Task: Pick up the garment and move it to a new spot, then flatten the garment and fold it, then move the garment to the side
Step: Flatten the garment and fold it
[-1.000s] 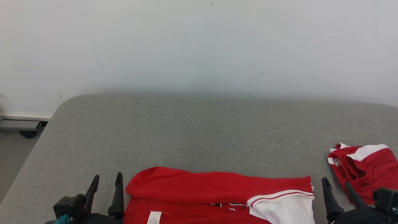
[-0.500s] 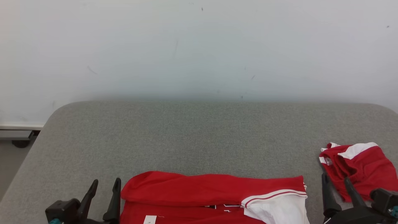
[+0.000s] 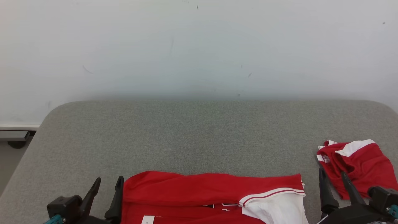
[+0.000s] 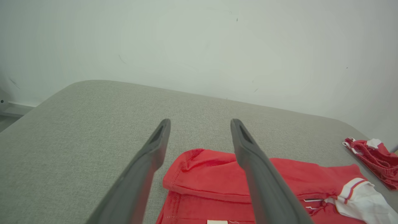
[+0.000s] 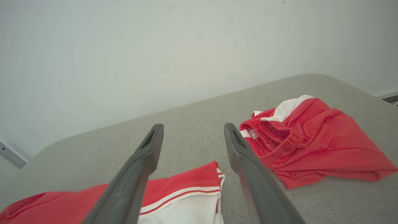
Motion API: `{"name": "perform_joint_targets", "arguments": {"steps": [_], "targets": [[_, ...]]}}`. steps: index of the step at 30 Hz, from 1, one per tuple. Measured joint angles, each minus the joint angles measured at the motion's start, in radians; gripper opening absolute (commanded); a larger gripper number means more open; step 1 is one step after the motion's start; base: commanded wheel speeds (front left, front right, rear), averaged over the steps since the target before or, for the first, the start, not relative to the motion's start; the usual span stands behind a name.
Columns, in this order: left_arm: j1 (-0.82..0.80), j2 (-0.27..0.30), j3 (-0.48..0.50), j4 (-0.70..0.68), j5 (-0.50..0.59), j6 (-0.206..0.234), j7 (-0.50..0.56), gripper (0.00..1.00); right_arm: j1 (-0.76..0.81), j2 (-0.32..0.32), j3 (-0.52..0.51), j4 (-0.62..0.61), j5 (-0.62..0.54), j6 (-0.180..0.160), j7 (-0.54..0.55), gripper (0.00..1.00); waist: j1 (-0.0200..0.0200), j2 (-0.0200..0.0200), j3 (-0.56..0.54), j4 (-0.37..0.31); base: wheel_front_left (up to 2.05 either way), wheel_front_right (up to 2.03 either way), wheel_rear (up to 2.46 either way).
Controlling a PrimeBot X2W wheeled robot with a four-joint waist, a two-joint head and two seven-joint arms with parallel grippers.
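Note:
A red garment (image 3: 211, 189) with a white sleeve lies folded flat at the near edge of the grey padded table (image 3: 199, 133), partly cut off by the bottom of the head view. My left gripper (image 3: 108, 179) stands open just left of its folded edge, holding nothing. My right gripper (image 3: 332, 171) is open beside its white sleeve end, also holding nothing. In the left wrist view the left gripper (image 4: 200, 122) hovers above the garment's (image 4: 211, 174) corner. The right gripper (image 5: 191, 126) hangs open over bare table beyond the sleeve (image 5: 186, 199).
A second red and white piece, crumpled shorts (image 3: 357, 165) with an elastic waistband (image 5: 273, 140), lies at the table's right, close beside my right gripper. A white wall backs the table. The rounded left corner drops to the floor, where a grey base (image 3: 15, 137) stands.
The whole head picture has shifted a little left, so the camera moved. Both grippers stay open and both red pieces lie as before.

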Motion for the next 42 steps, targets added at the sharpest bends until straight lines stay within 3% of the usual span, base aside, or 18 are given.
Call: {"name": "perform_joint_targets", "arguments": {"steps": [11,21,28,42], "targets": [[0.015,0.003,-0.011,-0.031,0.001,0.008,0.035,1.00,0.000,-0.003,0.000,0.039,0.010,0.013,-0.002,1.00,0.0001,0.0000,0.011,-0.001,0.00,0.00,0.00],[0.015,0.000,-0.021,-0.042,0.002,0.012,0.057,1.00,0.020,-0.105,0.091,0.130,-0.040,0.004,0.318,1.00,0.0001,0.0000,0.014,0.001,0.00,0.00,0.00],[0.014,-0.012,-0.034,-0.042,0.003,0.017,0.071,1.00,-0.068,-0.109,0.114,0.186,-0.044,-0.006,0.486,1.00,0.0001,0.0001,0.019,0.007,0.00,0.00,0.00],[0.008,-0.018,-0.043,-0.042,0.008,0.018,0.087,1.00,-0.187,-0.078,0.130,0.342,-0.044,-0.018,0.633,1.00,0.0001,0.0001,0.037,0.013,0.00,0.00,0.00]]}}
